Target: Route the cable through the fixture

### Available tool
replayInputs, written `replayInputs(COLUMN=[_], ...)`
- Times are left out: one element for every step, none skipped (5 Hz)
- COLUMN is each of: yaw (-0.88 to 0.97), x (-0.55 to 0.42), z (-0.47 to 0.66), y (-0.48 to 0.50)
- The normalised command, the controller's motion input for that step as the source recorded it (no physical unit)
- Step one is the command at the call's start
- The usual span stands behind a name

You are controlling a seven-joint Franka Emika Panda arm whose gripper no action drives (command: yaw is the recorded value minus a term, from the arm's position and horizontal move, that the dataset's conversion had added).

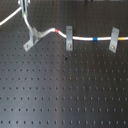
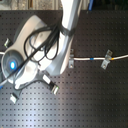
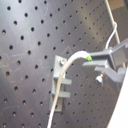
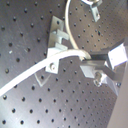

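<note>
The step in hand appears to be seating the long thin white flexible cable [image 1: 50, 31] into the small grey metal two-pronged fixture [image 1: 31, 40], which sits askew on the black perforated worktop [image 1: 65, 90].

In both wrist views the claw [image 4: 90, 61] is pinching the cable between dark pads; the cord leaves the pads and arcs across the fixture [image 4: 56, 42]. In the first wrist view the cable [image 3: 67, 67] runs beside the upright prongs of the fixture [image 3: 60, 82] and trails on over the foot.

In the first exterior view the cable already lies through two narrower grey strip clips [image 1: 69, 38] [image 1: 114, 40] toward the first exterior view's right, its red band beside the nearer clip and its blue band between them.

The cord is not yet down in the U-slot. The next move probably calls for lowering the gripped section between the prongs while keeping it taut, without catching a prong tip.
</note>
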Motion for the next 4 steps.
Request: replayInputs(yaw=[0.03, -0.17, -0.36, -0.12], x=[0.187, -0.287, -0.363, -0.188], z=[-0.01, 0.00, -0.11, -0.01], y=[0.029, -0.185, -0.344, -0.060])
